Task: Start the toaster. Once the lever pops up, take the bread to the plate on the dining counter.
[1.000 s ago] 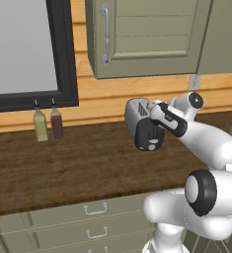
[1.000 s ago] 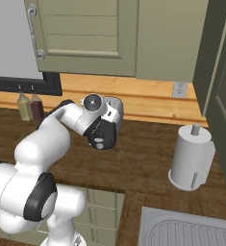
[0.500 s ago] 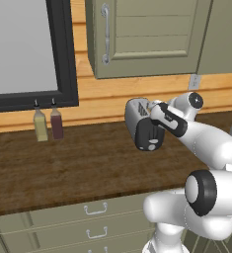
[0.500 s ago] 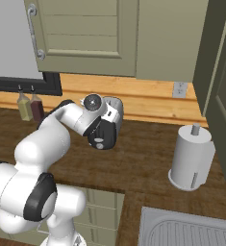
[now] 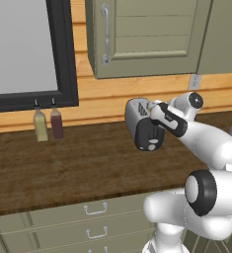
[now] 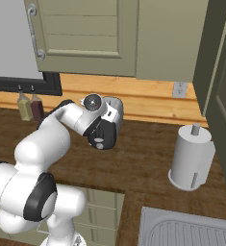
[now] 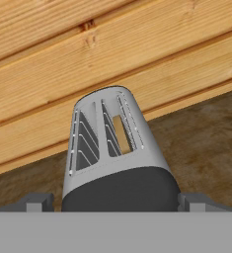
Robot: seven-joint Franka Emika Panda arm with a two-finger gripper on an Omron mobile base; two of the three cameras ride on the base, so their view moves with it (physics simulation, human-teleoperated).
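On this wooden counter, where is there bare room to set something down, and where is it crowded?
Free: the dark wood counter between the two small bottles and the silver-grey boxy toaster, and the strip between the toaster and the white paper-towel roll. Crowded: around the toaster, where the arm's gripper straddles its black end.

The toaster point(image 7: 112, 153) is seen from its black end, right up close. Bread point(image 7: 121, 134) is tucked in its right slot. Wood-plank wall point(image 7: 88, 59) is behind it, brown counter point(image 7: 206, 143) beside it.
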